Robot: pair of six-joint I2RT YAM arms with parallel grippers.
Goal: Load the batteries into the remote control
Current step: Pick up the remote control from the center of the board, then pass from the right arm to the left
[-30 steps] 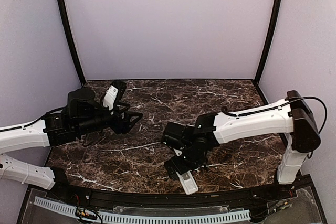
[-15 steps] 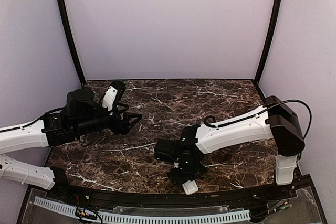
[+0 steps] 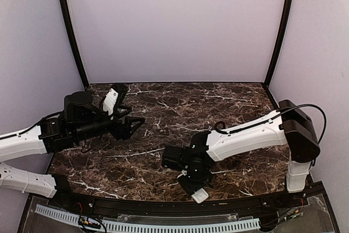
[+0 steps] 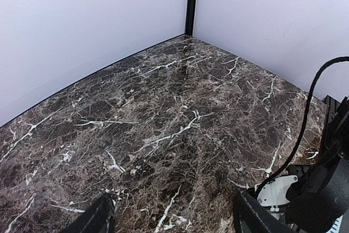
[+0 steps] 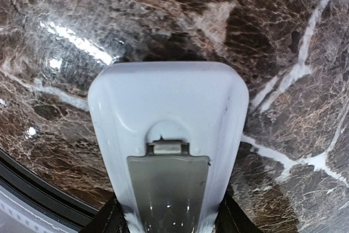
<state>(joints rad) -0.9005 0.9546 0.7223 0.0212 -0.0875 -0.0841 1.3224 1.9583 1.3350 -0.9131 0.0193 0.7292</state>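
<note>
right hand clasps remote control at table's near edge.

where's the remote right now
Top view: the remote is back-up at the table's near edge, right of centre, between the fingers of the right tool.

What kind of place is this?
Probably a robot practice booth: a left arm and a right arm fixed at a dark marble table, a remote control to work on, plain lilac walls all round.

Left hand spread wide above marble table.
</note>
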